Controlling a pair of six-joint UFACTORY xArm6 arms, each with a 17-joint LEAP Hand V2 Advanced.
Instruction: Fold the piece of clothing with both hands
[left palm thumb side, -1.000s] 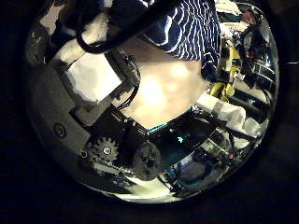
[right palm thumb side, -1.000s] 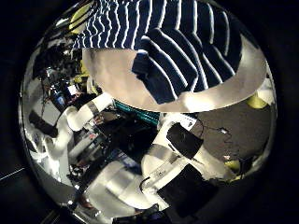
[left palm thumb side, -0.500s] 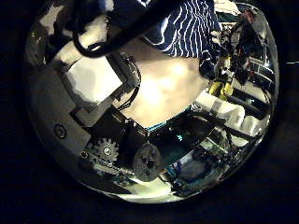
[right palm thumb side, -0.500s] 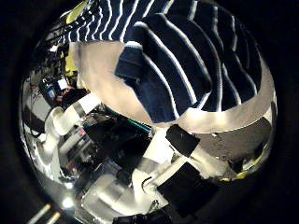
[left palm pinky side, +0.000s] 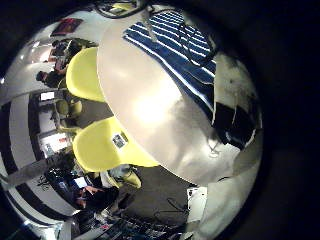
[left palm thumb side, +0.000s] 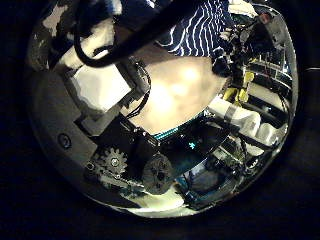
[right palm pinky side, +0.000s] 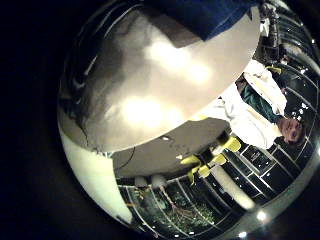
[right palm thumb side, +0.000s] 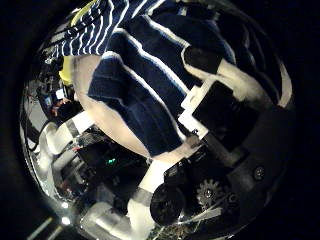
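The striped garment (left palm pinky side: 170, 40) lies spread along one side of the round table (left palm pinky side: 150, 100), far below my left hand. In the left thumb side palm view my left hand's fingers (left palm thumb side: 110, 90) hang relaxed, with the garment (left palm thumb side: 195, 28) beyond them and not touched. In the right thumb side palm view the garment (right palm thumb side: 140, 80) fills much of the picture, close to the palm. My right hand's fingers (right palm thumb side: 220, 100) curl onto a raised fold of the garment.
Two chairs (left palm pinky side: 105, 145) stand against the table's rim by the bare half of the top. The dark boxy shape (left palm pinky side: 235, 125) in front of the table near the garment's end is part of my own left hand. Racks and equipment (left palm thumb side: 250, 95) stand beyond the table.
The right palm view has moved much closer to the garment, and the right hand's fingers have come in over the cloth. The left palm view has shifted slightly; its fingers kept their pose.
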